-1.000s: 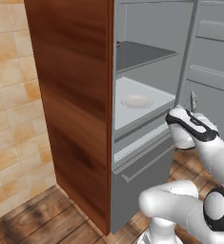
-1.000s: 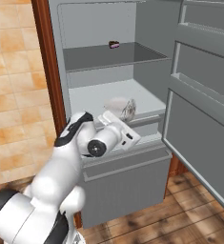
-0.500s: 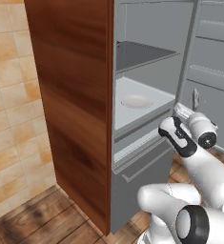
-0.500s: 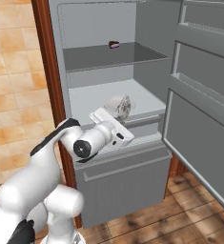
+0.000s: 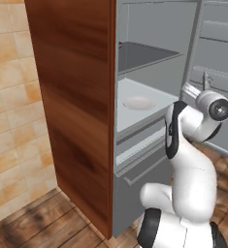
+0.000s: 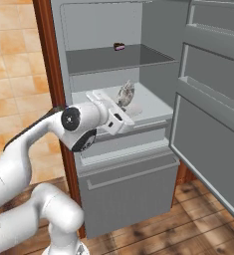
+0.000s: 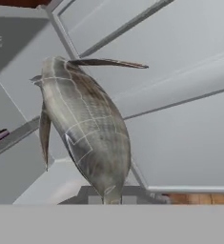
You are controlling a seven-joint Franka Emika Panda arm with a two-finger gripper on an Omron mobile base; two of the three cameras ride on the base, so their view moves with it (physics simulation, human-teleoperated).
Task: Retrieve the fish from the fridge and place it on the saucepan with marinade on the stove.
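Tan tiled wall flanks the fridge, whose brown wood side panel fills the middle of the left base view. Its door stands swung wide to the right, leaving open room in front of the shelves and above the shut bottom drawer. The gripper hangs just in front of the middle shelf's front edge, fingers clamped on the fish, which is lifted off the shelf. The hand view shows the fish close up, upright between the tips, grey-brown with dark marks. A pale round plate on the middle shelf appears from the left, a small dark item on the upper shelf from the right.
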